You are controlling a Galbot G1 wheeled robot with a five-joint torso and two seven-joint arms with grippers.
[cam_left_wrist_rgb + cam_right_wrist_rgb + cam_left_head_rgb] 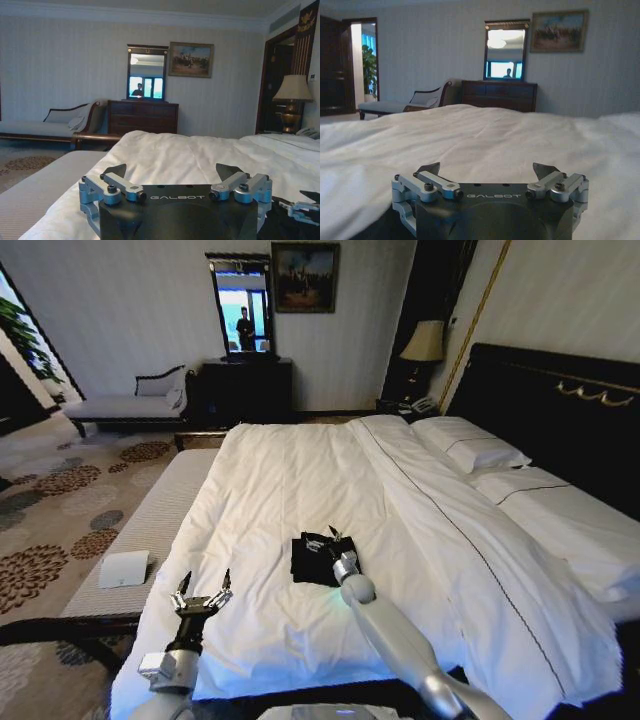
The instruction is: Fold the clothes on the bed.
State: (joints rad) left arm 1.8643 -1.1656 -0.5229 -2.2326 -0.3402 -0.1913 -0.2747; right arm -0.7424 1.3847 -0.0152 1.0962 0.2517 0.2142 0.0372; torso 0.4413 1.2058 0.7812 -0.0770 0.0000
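The black T-shirt (315, 558) lies as a small, compact dark bundle on the white duvet of the bed (300, 490), in the half nearer the robot and roughly midway across the duvet. It looks already folded down into a squarish shape.

The right gripper (335, 537) is over the T-shirt, at the bundle's right edge, its arm reaching in from the lower right. Its fingers are spread apart with nothing between them; in the right wrist view the right gripper (487, 172) shows both fingertips wide apart above the duvet, with a dark patch of cloth just under the left side of its body.

The left gripper (205, 588) hangs over the near left part of the duvet, close to the bed's edge and well apart from the T-shirt. Its fingers are also splayed and hold nothing, as the left wrist view (170, 172) confirms.

Pillows (470, 445) lie at the far right against the dark headboard (560, 410). A grey bench (150, 530) runs just beside the bed's left side, with a white box (123, 569) on it.
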